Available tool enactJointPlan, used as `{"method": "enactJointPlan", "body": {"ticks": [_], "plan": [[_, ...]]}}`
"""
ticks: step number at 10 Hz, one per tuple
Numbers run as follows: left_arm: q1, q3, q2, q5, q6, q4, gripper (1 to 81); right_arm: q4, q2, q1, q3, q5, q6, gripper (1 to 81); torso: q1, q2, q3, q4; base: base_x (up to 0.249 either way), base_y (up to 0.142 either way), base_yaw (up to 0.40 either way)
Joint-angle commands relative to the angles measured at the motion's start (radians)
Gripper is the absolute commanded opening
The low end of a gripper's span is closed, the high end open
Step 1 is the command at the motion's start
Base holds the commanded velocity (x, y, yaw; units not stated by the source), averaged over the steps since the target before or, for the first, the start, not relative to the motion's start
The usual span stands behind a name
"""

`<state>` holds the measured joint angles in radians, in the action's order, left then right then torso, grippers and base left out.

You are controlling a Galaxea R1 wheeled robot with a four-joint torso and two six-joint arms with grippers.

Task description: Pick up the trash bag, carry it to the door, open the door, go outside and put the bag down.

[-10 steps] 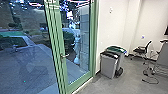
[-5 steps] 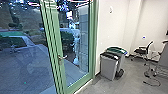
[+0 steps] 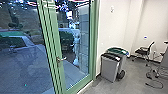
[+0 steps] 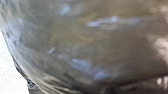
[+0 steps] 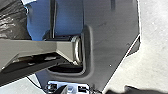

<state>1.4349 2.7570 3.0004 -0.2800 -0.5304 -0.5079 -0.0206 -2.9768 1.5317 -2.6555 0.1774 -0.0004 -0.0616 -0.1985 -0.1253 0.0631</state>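
Glossy trash bag [image 4: 100,47], right up at left wrist, probably carried close for transit; its hold is unclear | right wrist over robot's dark plate [image 5: 112,45], perhaps kept free | both grippers' jaws: can't tell | lever handle [image 3: 61,59], green-framed glass door [image 3: 55,37], seemingly closed | paved yard [image 3: 27,67] beyond

- Head view: glass door [image 3: 57,42] — cut off, eleven and seven o'clock
- Green-lidded bin [image 3: 117,51] — partly hidden behind black-lidded bin [image 3: 108,70], four o'clock
- Left wrist view: trash bag [image 4: 87,45] cut off
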Motion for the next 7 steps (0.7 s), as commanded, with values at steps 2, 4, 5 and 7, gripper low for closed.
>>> {"method": "enactJointPlan", "body": {"ticks": [2, 4, 5, 7], "plan": [[-0.061, 0.001, -0.003, -0.071, -0.011, -0.001, 1.0, -0.001, 0.002, -0.024, 0.002, 0.039, -0.004, 81.1, 0.0, 0.0, 0.0, 0.0, 0.131, 0.0, 0.0], [-0.06, 0.001, 0.003, -0.044, -0.01, 0.0, 1.0, -0.002, 0.0, -0.012, 0.002, -0.004, -0.003, 81.1, 0.0, 0.0, 0.0, 0.0, 0.122, 0.0, 0.0], [-0.061, 0.001, 0.003, -0.042, -0.01, 0.0, 1.0, -0.004, -0.001, -0.012, 0.002, -0.004, -0.003, 81.1, 0.0, 0.0, 0.0, 0.0, 0.118, 0.0, 0.0], [-0.061, 0.001, 0.005, -0.042, -0.01, -0.003, 1.0, 0.001, -0.004, -0.017, 0.002, -0.003, -0.003, 81.1, 0.0, 0.0, 0.0, 0.0, 0.117, 0.0, 0.0]]}}
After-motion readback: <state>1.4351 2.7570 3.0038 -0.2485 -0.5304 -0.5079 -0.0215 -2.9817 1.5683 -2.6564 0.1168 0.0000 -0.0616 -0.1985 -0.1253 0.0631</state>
